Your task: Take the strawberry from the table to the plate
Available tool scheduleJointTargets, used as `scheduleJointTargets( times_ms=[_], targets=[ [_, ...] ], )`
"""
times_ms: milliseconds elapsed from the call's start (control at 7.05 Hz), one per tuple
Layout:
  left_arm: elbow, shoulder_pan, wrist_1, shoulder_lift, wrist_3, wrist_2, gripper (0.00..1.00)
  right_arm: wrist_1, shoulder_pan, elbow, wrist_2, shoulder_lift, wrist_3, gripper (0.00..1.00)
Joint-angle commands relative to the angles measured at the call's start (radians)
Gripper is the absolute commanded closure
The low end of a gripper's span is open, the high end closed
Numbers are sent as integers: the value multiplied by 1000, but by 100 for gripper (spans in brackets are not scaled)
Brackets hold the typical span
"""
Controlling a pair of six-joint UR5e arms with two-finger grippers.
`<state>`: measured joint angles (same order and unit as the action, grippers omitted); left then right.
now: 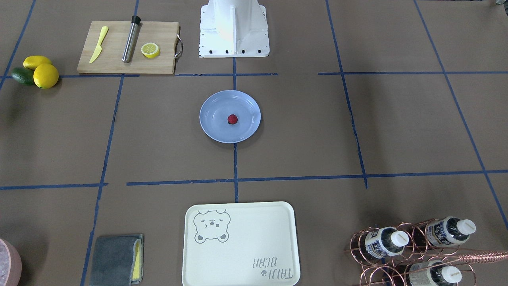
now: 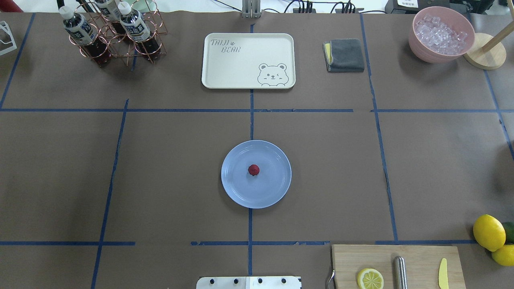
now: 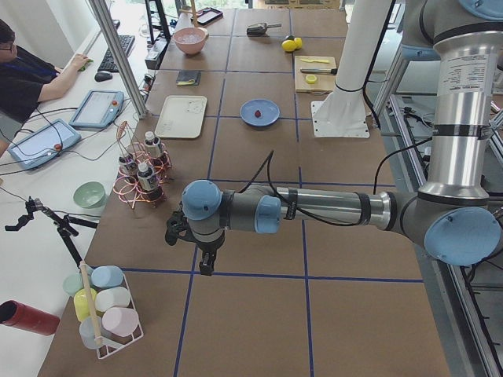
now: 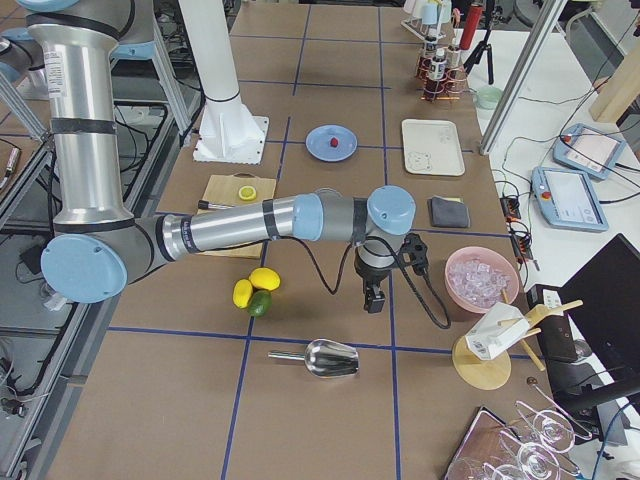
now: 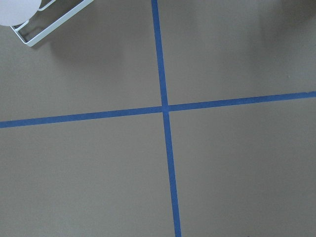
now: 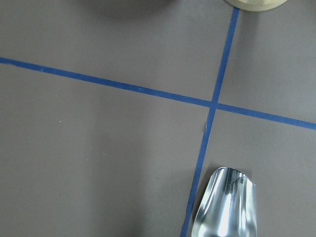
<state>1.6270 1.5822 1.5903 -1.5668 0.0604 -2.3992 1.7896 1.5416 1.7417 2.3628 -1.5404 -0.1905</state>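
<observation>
The small dark-red strawberry (image 1: 232,119) (image 2: 253,169) lies near the middle of the light-blue plate (image 1: 214,127) (image 2: 237,188), which sits at the centre of the brown table (image 2: 180,160). No arm reaches into the overhead or front-facing views. In the left side view my left gripper (image 3: 206,265) hangs point-down over the table, far from the plate (image 3: 267,119). My right gripper (image 4: 373,298) likewise points down at the other end, between the lemons and the ice bowl. I cannot tell whether either is open or shut.
A cream bear-print tray (image 2: 225,76), a grey cloth (image 2: 344,55), a pink bowl of ice (image 2: 441,34) and a copper bottle rack (image 2: 116,36) line the far side. A cutting board (image 2: 417,257) with a lemon half, lemons (image 2: 488,232) and a metal scoop (image 6: 224,207) lie near my right arm.
</observation>
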Motion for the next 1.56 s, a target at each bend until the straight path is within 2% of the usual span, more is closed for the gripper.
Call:
scheduleJointTargets(
  times_ms=[0,142,1419],
  targets=[
    [4,1,0,1,1,0,0,-100,21,-86,32,-49,-3,0],
    [2,1,-1,-4,1,0,0,-152,31,-103,39,-59,8,0],
    [-7,1,-1,-1,-14,-3,0,-154,60,-105,46,-63,16,0]
  ],
)
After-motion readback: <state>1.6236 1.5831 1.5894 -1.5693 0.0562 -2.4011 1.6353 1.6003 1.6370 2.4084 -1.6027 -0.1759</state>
